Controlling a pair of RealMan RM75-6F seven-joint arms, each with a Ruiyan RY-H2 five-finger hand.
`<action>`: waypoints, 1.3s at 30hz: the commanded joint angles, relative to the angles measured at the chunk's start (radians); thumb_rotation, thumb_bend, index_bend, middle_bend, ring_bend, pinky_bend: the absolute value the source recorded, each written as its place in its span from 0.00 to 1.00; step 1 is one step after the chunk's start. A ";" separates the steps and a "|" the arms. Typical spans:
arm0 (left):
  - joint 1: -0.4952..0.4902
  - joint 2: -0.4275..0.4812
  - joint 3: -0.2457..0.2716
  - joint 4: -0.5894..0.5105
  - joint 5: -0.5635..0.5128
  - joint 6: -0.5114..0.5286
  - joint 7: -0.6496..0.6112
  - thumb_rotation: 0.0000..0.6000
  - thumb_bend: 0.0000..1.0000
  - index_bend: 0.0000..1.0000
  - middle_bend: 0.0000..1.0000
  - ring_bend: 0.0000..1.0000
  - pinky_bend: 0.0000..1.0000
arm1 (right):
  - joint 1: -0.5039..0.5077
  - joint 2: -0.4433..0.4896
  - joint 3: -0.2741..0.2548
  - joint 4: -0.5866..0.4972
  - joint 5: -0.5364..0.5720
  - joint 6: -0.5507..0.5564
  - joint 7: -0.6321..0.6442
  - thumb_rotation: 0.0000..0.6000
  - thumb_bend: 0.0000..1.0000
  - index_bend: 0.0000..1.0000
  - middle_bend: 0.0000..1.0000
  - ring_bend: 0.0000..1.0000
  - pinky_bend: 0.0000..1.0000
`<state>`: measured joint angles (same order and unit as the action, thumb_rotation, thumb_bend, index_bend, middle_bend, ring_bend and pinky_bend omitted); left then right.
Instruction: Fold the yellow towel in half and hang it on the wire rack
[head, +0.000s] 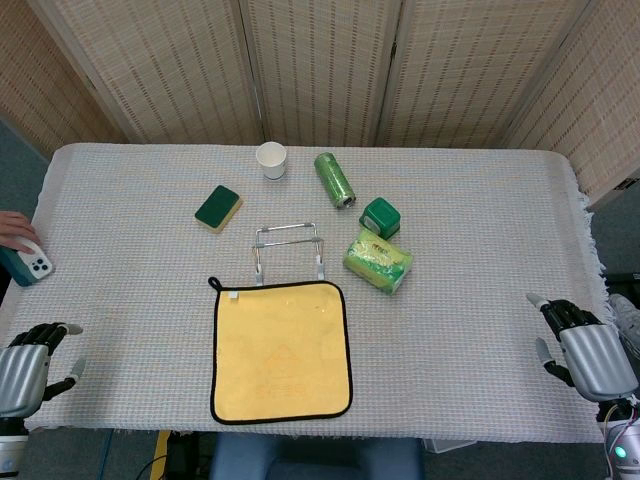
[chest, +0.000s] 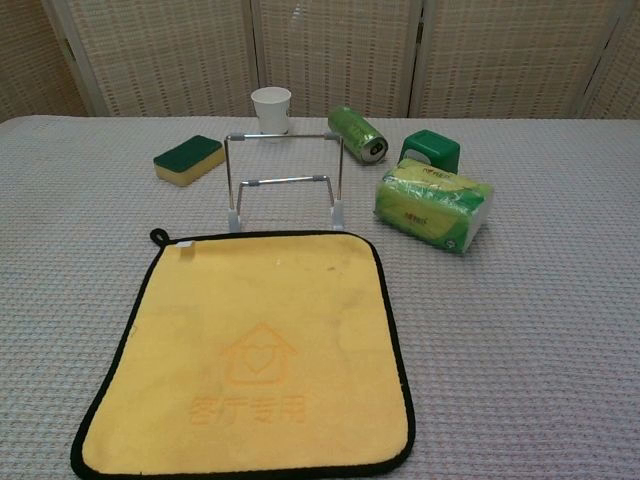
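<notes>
Status: task not begun, as far as the views show. The square yellow microfibre towel with black edging (head: 281, 351) lies fully flat and unfolded on the grey woven tablecloth (head: 480, 300), roughly midway between the two hands and well apart from each. The low chrome wire rack (head: 288, 250) stands upright just beyond the towel's far edge, bare, nothing hung on it.

The left hand (head: 30, 365) hovers above the table near its left edge, fingers apart, holding nothing. The right hand (head: 585, 350) hovers at the opposite near corner, fingers likewise spread and empty. Neither touches the towel.

Beyond the rack, further from both hands: a green-and-yellow sponge (head: 218, 208), a white paper cup (head: 271, 159), a green can lying on its side (head: 335, 180), a small green box (head: 381, 217) and a green tissue pack (head: 378, 261).

Remaining: grasp, fold in half, lift, drape over the rack. All steps outstanding.
</notes>
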<state>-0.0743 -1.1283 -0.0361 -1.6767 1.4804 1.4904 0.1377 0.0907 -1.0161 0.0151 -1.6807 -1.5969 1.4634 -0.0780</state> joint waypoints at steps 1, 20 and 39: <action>-0.001 -0.001 0.001 0.004 -0.002 -0.003 -0.003 1.00 0.37 0.37 0.38 0.31 0.39 | 0.000 0.000 0.001 -0.002 0.001 0.000 -0.003 1.00 0.50 0.14 0.27 0.26 0.37; -0.055 -0.010 0.044 0.097 0.156 -0.033 -0.106 1.00 0.37 0.38 0.38 0.33 0.39 | 0.006 0.000 -0.004 -0.009 -0.042 0.017 0.013 1.00 0.50 0.15 0.28 0.26 0.37; -0.255 -0.078 0.157 0.232 0.498 -0.147 -0.175 1.00 0.35 0.45 0.82 0.78 0.86 | 0.060 -0.020 -0.033 -0.020 -0.100 -0.067 -0.008 1.00 0.50 0.15 0.39 0.47 0.47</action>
<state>-0.3125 -1.1954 0.1079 -1.4540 1.9624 1.3594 -0.0374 0.1500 -1.0351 -0.0173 -1.7001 -1.6965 1.3977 -0.0850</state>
